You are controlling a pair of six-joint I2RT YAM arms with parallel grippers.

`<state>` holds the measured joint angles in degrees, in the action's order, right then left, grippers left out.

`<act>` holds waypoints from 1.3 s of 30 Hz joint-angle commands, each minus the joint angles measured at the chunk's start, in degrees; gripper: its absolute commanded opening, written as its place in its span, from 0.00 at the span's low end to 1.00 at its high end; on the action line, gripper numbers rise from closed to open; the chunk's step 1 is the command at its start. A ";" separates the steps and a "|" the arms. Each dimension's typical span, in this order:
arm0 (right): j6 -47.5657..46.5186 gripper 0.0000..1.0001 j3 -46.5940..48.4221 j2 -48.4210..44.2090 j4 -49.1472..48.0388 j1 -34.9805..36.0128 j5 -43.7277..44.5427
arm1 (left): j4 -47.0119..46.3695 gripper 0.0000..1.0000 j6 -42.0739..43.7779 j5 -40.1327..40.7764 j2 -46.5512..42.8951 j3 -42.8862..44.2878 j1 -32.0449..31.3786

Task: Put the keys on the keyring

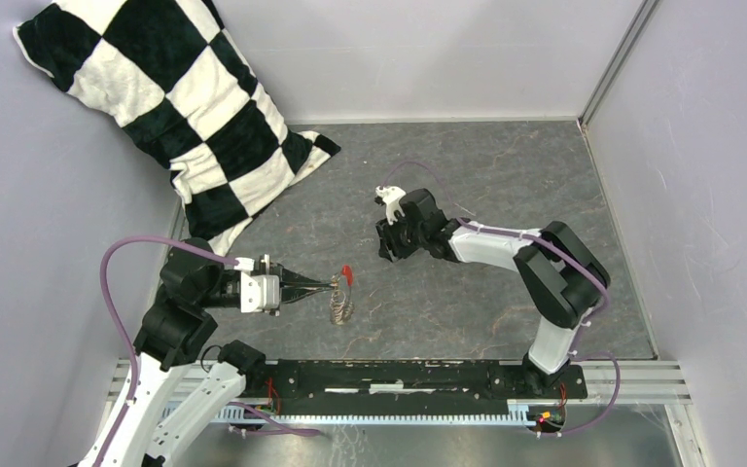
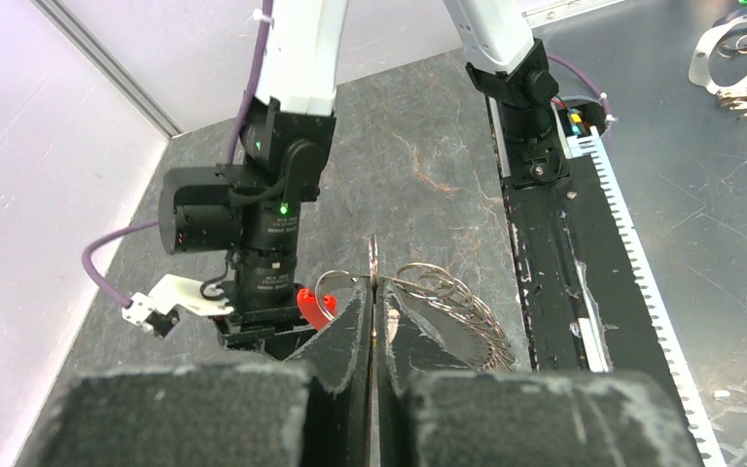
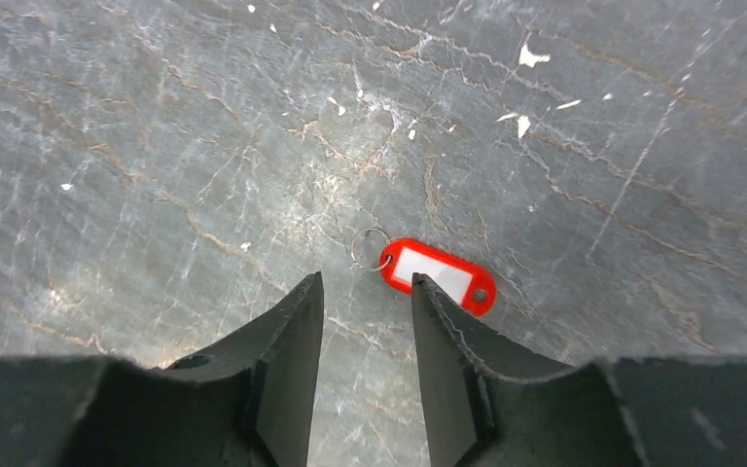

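My left gripper [image 1: 329, 285] [image 2: 373, 292] is shut on the keyring [image 1: 340, 307] [image 2: 481, 324], a coil of grey metal loops held high above the table. A thin loop stands upright between the fingers, and a red plastic piece [image 1: 347, 272] [image 2: 309, 304] hangs at the ring's side. One of the keys, red with a white label [image 3: 438, 276] and a small wire loop [image 3: 368, 245], lies flat on the grey table. My right gripper [image 1: 386, 251] [image 3: 368, 282] hovers over it, open and holding nothing, its right fingertip [image 3: 428, 292] at the key's near edge. In the top view this key is hidden under the gripper.
A black-and-white checked pillow [image 1: 185, 107] leans in the far-left corner. A black rail [image 1: 418, 375] runs along the near edge between the arm bases. Pale walls [image 1: 700, 146] close in both sides. White flecks [image 3: 530, 58] dot the table [image 1: 506, 165].
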<state>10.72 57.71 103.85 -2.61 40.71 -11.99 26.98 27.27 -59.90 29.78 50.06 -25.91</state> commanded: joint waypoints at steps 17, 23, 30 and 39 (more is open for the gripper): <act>-1.54 0.98 -15.08 -28.64 -5.34 -0.25 17.36 | -0.47 0.02 -1.64 -0.31 0.70 2.83 -0.15; 2.69 0.96 -14.95 -27.57 -2.36 -0.22 19.12 | 0.69 0.02 -1.75 -0.88 0.19 2.76 -0.12; 6.27 0.85 -15.38 -23.22 -6.20 4.27 21.08 | 1.18 0.02 -1.59 -0.43 0.28 2.49 -0.11; 0.24 0.66 -8.31 -11.96 -9.00 8.93 17.82 | 1.23 0.02 -2.13 -0.10 0.95 3.18 -0.11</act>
<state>14.66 45.17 89.10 -7.31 47.46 6.50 28.69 27.20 -60.03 30.11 50.74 -25.89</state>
